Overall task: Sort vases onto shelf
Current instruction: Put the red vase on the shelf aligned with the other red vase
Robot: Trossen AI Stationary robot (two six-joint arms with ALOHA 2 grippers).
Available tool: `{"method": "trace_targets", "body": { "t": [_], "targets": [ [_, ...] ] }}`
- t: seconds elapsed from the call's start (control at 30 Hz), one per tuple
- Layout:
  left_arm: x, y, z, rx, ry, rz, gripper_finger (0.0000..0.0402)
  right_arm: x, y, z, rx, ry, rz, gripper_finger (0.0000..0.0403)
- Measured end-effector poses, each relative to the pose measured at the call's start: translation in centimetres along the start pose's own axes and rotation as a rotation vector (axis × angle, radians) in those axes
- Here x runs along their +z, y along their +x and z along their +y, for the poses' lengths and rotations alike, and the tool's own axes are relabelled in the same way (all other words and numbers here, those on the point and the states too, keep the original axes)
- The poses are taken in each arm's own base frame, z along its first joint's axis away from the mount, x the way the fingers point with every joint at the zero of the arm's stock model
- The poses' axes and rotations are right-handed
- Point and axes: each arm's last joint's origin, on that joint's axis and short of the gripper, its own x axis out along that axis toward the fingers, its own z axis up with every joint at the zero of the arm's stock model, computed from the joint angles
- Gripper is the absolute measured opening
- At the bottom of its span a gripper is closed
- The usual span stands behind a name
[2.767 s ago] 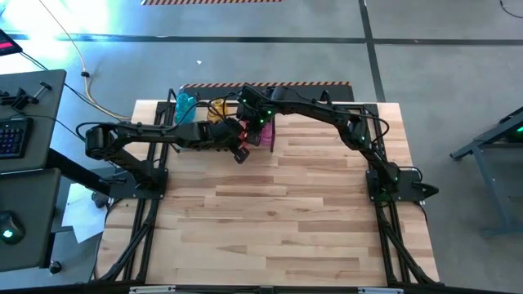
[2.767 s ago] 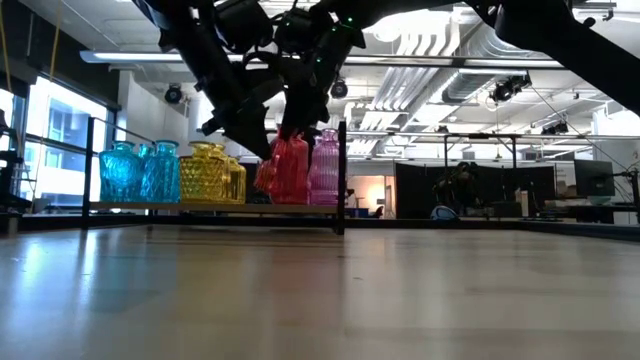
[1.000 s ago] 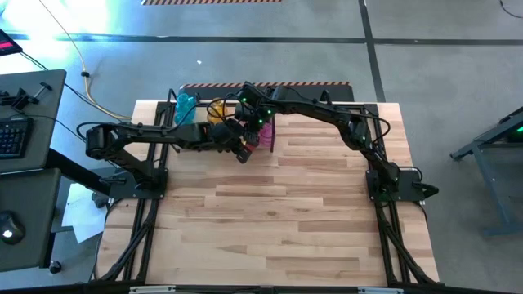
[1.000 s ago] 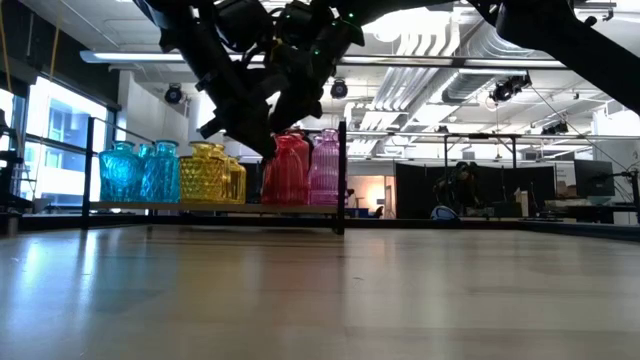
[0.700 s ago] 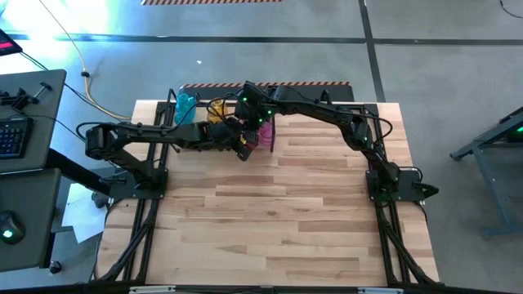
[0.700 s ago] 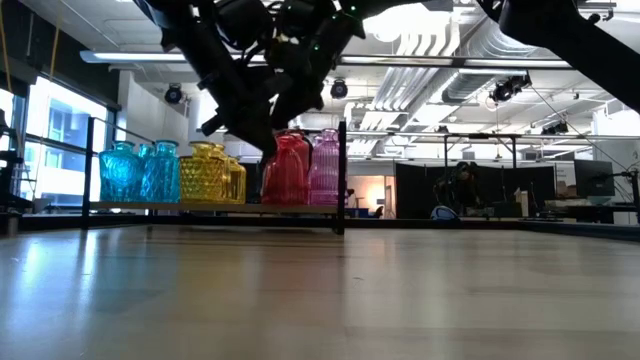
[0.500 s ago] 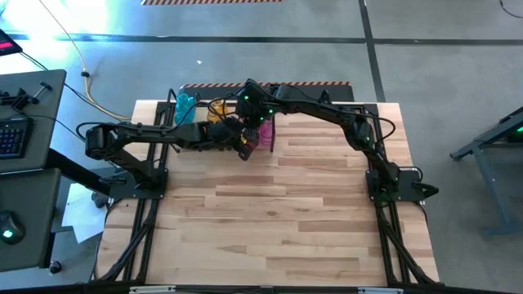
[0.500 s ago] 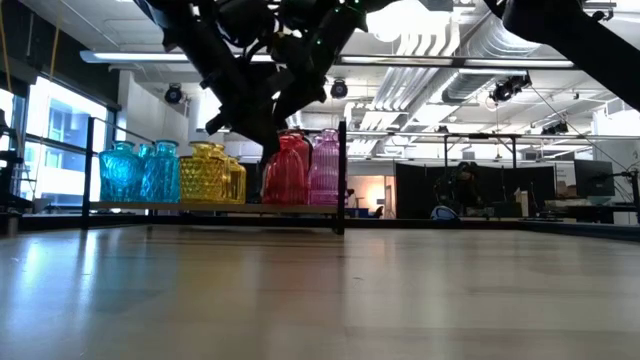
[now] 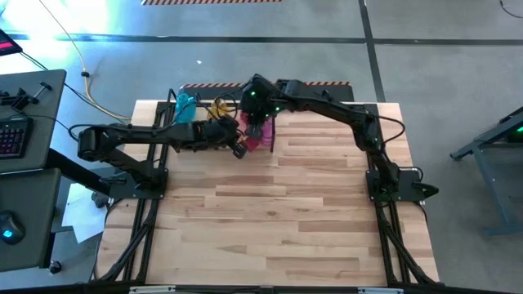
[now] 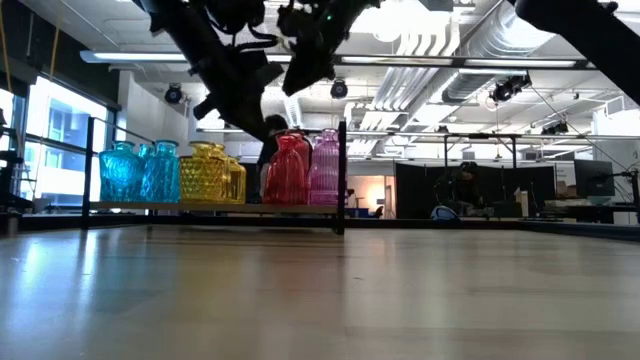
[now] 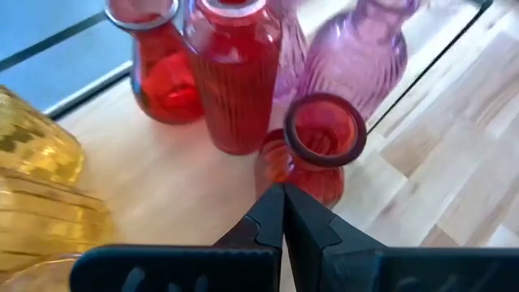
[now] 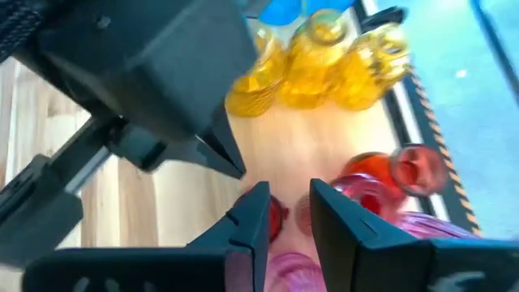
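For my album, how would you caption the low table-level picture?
Glass vases lined up by colour on a shelf, two robot arms overhead.

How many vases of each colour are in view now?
cyan vases: 3
yellow vases: 3
red vases: 3
pink vases: at least 2, they overlap
Total: at least 11

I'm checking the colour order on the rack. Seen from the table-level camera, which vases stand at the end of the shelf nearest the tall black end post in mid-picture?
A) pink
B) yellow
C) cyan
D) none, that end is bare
A: in the low view a pink vase stands right beside the shelf's end post, with red vases next to it, then yellow vases, and cyan vases at the far end.
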Motion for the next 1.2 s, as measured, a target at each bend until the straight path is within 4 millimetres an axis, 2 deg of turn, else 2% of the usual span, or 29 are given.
{"method": "trace_targets", "body": {
  "t": [0.17, 0.23, 0.37, 0.53, 0.77, 0.87, 1.03, 1.2],
  "targets": [
    [0.6, -1.8, 0.8, -0.015, 0.004, -0.04, 0.0, 0.2, -3.4, 0.3, -0.006, 0.062, -0.025, 0.0069],
    [1.0, -3.2, 1.0, -0.05, 0.011, -0.078, 0.0, 0.1, -3.9, 0.9, 0.004, 0.085, -0.011, 0.0068],
    [1.7, -6.7, 1.4, -0.121, -0.007, -0.179, 0.0, 0.1, -3.6, 3.0, 0.038, 0.103, 0.008, 0.0051],
    [1.9, -11.6, 3.1, -0.16, -0.053, -0.315, 0.0, -0.1, -1.9, 5.7, 0.001, 0.134, 0.012, 0.0006],
    [0.2, -17.4, 6.8, -0.189, -0.091, -0.398, 0.0, -0.9, -0.4, 8.2, -0.092, 0.313, 0.041, 0.0001],
    [-1.0, -19.3, 8.3, -0.198, -0.101, -0.416, 0.0, -0.8, 0.3, 9.6, -0.109, 0.442, -0.016, 0.0001],
    [-2.9, -22.0, 10.5, -0.243, -0.12, -0.461, 0.0, -0.4, 1.7, 12.9, -0.145, 0.643, -0.204, 0.0],
    [-4.7, -23.9, 12.4, -0.269, -0.141, -0.511, 0.0, -1.8, 3.8, 16.0, -0.185, 0.837, -0.316, 0.0]
  ]
}}
